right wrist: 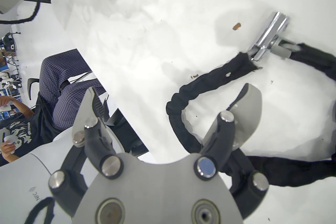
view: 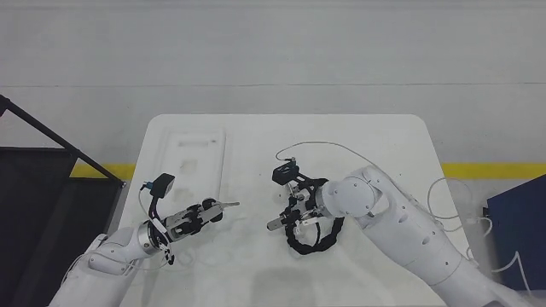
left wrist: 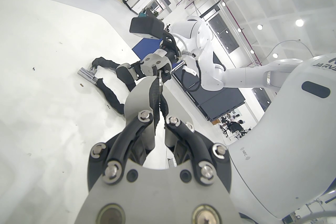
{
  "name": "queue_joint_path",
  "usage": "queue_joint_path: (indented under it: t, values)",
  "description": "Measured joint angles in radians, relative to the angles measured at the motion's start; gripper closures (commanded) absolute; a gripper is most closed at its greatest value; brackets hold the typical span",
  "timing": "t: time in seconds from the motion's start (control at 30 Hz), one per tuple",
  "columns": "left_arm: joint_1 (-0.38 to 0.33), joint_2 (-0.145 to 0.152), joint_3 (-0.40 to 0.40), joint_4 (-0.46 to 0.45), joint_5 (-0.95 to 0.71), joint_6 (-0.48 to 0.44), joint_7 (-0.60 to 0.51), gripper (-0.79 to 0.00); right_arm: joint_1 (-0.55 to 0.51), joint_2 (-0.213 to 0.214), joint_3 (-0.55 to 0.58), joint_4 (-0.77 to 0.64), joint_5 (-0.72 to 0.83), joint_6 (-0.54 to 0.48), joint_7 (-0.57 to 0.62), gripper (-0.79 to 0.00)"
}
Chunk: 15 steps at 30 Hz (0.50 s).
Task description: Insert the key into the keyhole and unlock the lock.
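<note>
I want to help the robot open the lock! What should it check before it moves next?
1. Left hand pinching key: ok.
2. Lock lying on table: ok.
3. Right hand gripping lock: not ok, open over the chain.
4. Keyhole facing key: cannot tell.
5. Key inside keyhole: not ok, key is apart from lock.

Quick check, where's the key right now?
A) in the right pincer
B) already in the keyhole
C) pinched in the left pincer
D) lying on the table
C: the left pincer is shut on the key, which is held apart from the lock; the right pincer is open.
</note>
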Motion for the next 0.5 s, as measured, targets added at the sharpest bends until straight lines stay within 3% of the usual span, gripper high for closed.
queue_joint_path:
  t: [0.13, 0.2, 0.3, 0.5]
  values:
    - [0.0, 0.0, 0.0, 0.0, 0.0, 0.0, 0.0, 0.0, 0.003, -0.008, -0.021, 0.036, 0.003, 0.006, -0.003, -0.785]
    - [0.0, 0.0, 0.0, 0.0, 0.0, 0.0, 0.0, 0.0, 0.011, -0.013, -0.028, 0.063, 0.001, 0.002, -0.011, -0.579]
    - [0.0, 0.0, 0.0, 0.0, 0.0, 0.0, 0.0, 0.0, 0.026, -0.02, -0.038, 0.097, -0.015, 0.005, -0.032, -0.406]
    - [0.0, 0.0, 0.0, 0.0, 0.0, 0.0, 0.0, 0.0, 0.047, -0.031, -0.057, 0.132, -0.057, 0.028, -0.046, -0.369]
